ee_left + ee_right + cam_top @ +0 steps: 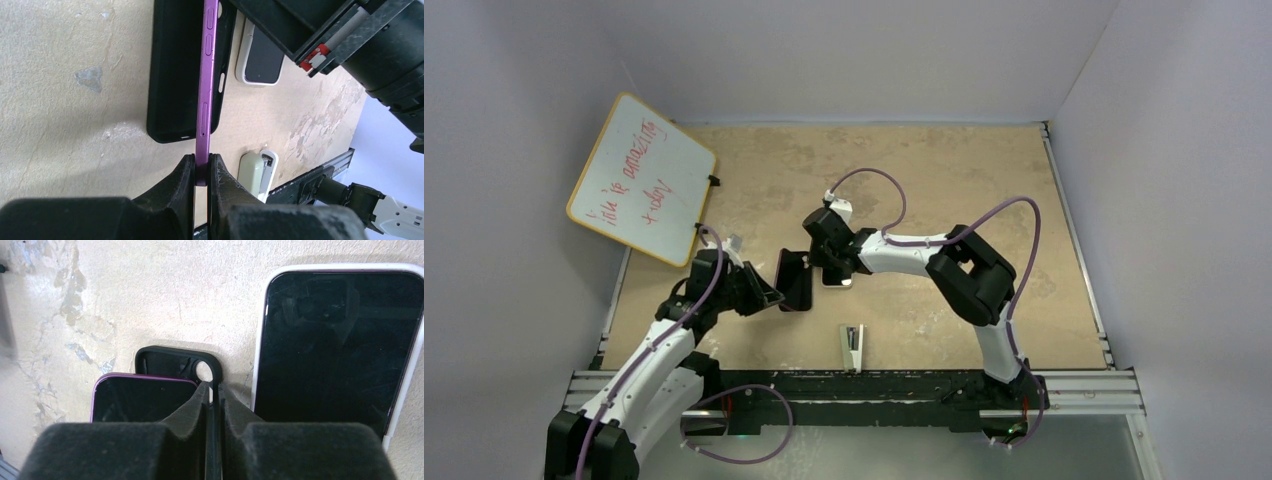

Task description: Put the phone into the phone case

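Left pincer clamps purple phone edge-on; right pincer pinches rim of black case. Phone may pivot and jam (thin hold).

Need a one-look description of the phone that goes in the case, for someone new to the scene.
Middle of the table, the left gripper pinches a phone on edge by the black case. Its frame is purple; the neighbouring phone lies flat in a white rim.

Bright even light, soft shadows on the table, dim reflections on a phone screen, blurred near foreground.
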Controlling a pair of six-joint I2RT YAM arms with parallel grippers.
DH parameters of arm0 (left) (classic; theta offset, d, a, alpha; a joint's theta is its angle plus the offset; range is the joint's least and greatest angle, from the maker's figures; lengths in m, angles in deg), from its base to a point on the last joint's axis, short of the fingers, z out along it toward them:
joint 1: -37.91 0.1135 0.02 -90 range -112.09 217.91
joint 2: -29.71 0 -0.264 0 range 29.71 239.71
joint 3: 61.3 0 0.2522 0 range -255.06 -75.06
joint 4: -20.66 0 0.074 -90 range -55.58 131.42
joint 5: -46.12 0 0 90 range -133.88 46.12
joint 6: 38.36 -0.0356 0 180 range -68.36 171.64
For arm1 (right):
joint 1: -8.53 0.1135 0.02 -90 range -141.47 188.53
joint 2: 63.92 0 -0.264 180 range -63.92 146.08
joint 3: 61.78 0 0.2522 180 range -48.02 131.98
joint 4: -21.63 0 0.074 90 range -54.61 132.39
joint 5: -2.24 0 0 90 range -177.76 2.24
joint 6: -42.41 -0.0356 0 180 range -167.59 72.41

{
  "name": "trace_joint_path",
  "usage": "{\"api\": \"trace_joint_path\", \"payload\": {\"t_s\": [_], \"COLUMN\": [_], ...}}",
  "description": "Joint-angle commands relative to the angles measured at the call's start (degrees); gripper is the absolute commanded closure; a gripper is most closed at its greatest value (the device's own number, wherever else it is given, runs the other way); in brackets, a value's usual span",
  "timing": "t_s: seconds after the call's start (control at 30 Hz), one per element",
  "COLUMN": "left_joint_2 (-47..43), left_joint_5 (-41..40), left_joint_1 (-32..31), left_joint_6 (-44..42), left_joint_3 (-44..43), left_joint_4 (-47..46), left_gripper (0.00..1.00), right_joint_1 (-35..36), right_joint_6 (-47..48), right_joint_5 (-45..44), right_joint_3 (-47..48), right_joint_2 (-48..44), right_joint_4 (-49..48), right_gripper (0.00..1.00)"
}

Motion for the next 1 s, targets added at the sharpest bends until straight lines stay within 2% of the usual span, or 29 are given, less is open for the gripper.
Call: {"api": "trace_joint_path", "payload": {"t_s": [0.0,0.1,0.2,0.3,0.5,0.7,0.97], "left_joint_2": [0.2,1.3,3.6,6.6,11.1,12.4,14.5], "left_joint_5": [-0.8,-0.7,-0.4,-0.3,0.9,-2.7,-8.1], "left_joint_1": [0.2,0.1,0.2,0.1,0.1,0.2,0.2], "left_joint_6": [2.5,2.6,1.5,0.1,-1.0,-3.4,-7.6], "left_joint_3": [3.0,3.7,2.6,0.8,-0.7,-3.3,-8.5], "left_joint_4": [-4.4,-6.3,-5.6,-4.6,-5.3,-2.3,1.0], "left_gripper": [1.0,1.0,0.99,0.9,0.86,0.67,0.61], "right_joint_1": [-0.1,-0.1,-0.1,-0.1,-0.1,-0.1,-0.1], "right_joint_6": [-0.1,0.7,0.8,0.6,0.6,1.3,1.7], "right_joint_5": [-0.5,1.1,2.0,2.9,3.7,5.9,6.4], "right_joint_3": [1.2,1.1,-0.5,-3.2,-6.9,-6.8,-6.1], "right_joint_2": [0.2,-0.8,-3.0,-5.0,-7.5,-8.0,-7.1], "right_joint_4": [-2.1,-1.6,-1.2,-2.6,-3.4,-4.4,-4.3], "right_gripper": [0.82,0.69,0.63,0.63,0.63,0.63,0.62]}}
